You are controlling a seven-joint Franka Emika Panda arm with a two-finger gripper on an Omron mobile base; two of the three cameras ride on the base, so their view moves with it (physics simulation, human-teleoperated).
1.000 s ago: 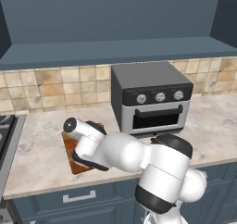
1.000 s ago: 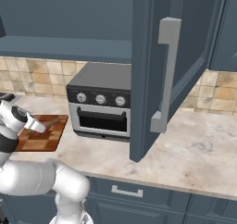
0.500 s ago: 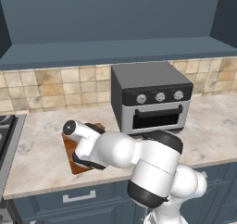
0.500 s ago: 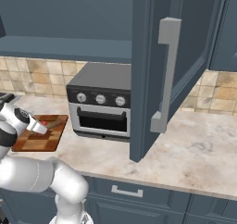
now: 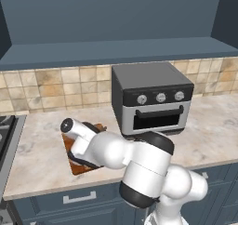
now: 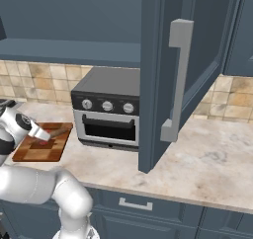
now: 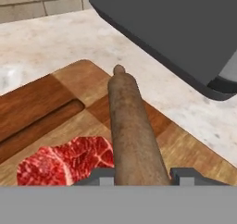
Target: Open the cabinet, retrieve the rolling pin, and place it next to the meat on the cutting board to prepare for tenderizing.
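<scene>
**Operator:** State what has changed, largest item first.

**Technician:** The large dark blue-grey panelled wall cabinet [image 6: 197, 60] stands with its door swung open, as it did a second ago, so the opening step is complete. On the beige marbled tabletop [image 5: 42, 149], the black and grey countertop oven [image 5: 153, 98] and the checkered brown wooden cutting board [image 6: 34, 149] have not moved. The board lies left of the oven, toward the tabletop's left end. Only the arm has moved: its elbow has swung slightly left, while the hand has stayed over the board with almost no drift.

**Operator:** Where is the retrieved item?

**Technician:** The slim brown wooden rolling pin [image 7: 132, 126] is out of the cabinet and extends over the board, just beside the small red lumpy chunk of raw meat [image 7: 65, 163]. Its far end points at the board edge nearest the oven. I cannot tell whether it rests on the board.

**Operator:** Tool condition?

**Technician:** The tool [image 7: 142, 176] is narrowly parted and clamped on the pin. One fingertip [image 7: 99, 176] presses each side of the near end, and the spread is practically unchanged. My judgement is that placement is nearly done, with lowering if needed and release outstanding.
</scene>
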